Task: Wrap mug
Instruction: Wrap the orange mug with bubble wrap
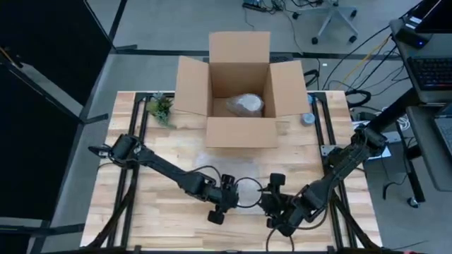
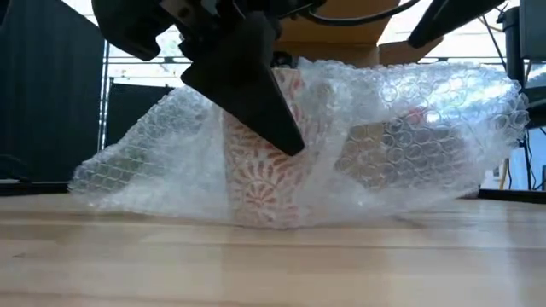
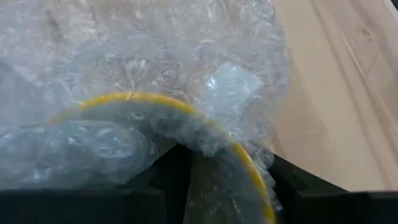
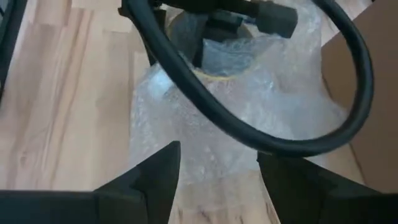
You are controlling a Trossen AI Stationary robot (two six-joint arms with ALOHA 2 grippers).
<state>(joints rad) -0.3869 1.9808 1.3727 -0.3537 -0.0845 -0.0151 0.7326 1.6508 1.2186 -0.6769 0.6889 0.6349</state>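
Left end effector (image 1: 220, 206) down low at the near middle of the tabletop (image 1: 162, 148), right over the mug (image 2: 260, 162). Fingers (image 3: 171, 171) a little apart, pushed into the bubble wrap (image 2: 375, 145) at the mug's yellow rim (image 3: 149, 102), one dark finger (image 2: 256, 85) slanting down across the mug's side. Pressing on wrap and rim; cannot tell if really gripping or just touching.

Right end effector (image 1: 272, 212) close beside the left one, on the same near edge. Fingers (image 4: 155, 177) spread wide, nothing between them, held just short of the bubble wrap (image 4: 236, 118) and not touching it. Black cable (image 4: 261, 134) looping across in front.

Mug upright on the wood, red and white pattern, loosely draped in clear bubble wrap spread out to both sides along the tabletop.

Farther back, open cardboard box (image 1: 240, 92) with flaps out and a wrapped lump (image 1: 244, 105) inside. Small green plant (image 1: 161, 109) near the box's left flap, small round gray thing (image 1: 308, 118) near its right flap.
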